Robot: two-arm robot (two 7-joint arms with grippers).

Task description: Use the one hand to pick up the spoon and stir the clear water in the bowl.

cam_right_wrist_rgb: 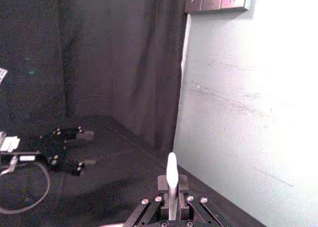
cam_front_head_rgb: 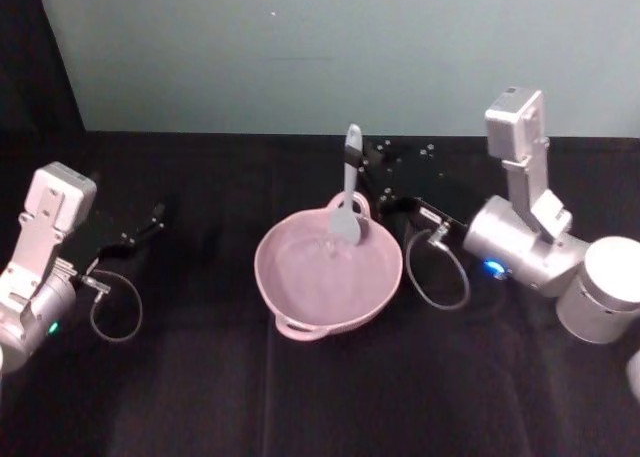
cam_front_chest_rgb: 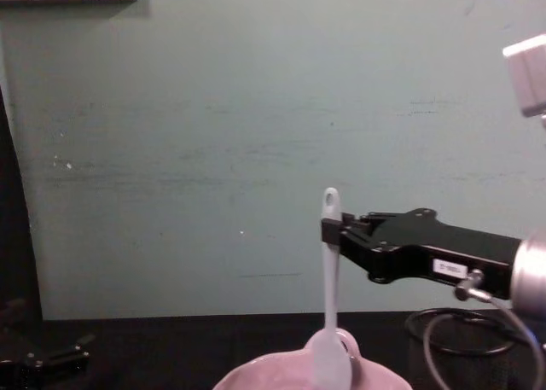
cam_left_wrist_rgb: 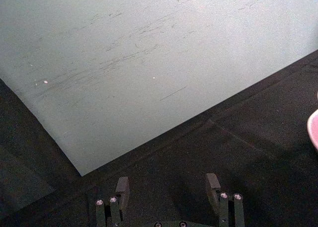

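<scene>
Though parked out at the left of the black worktop [cam_front_head_rgb: 200, 397], worth logging first: left gripper [cam_left_wrist_rgb: 167, 180], jaws apart, nothing between them. Moving to centre: pink bowl [cam_front_head_rgb: 290, 287], sitting flat on the worktop, one loop handle on the far rim, another on the near rim. Standing nearly upright over that far rim, spoon [cam_front_chest_rgb: 330, 279], blade down inside the bowl, holed end up top. Hard to say how deep the dip. Further right, right gripper [cam_front_chest_rgb: 333, 230], reaching in level from the side, jaws clamped on the slim handle just under the hole. Looks light and fairly stiff, being thin plastic, but smooth, so liable to swivel in so high a pinch once dragged broadside through the bowl. Better taken lower on the handle, perhaps; as held, calls for slow, small circles. Probably heavy enough to stay put, that ceramic, yet chippable, so keep the blade off the rim.
</scene>
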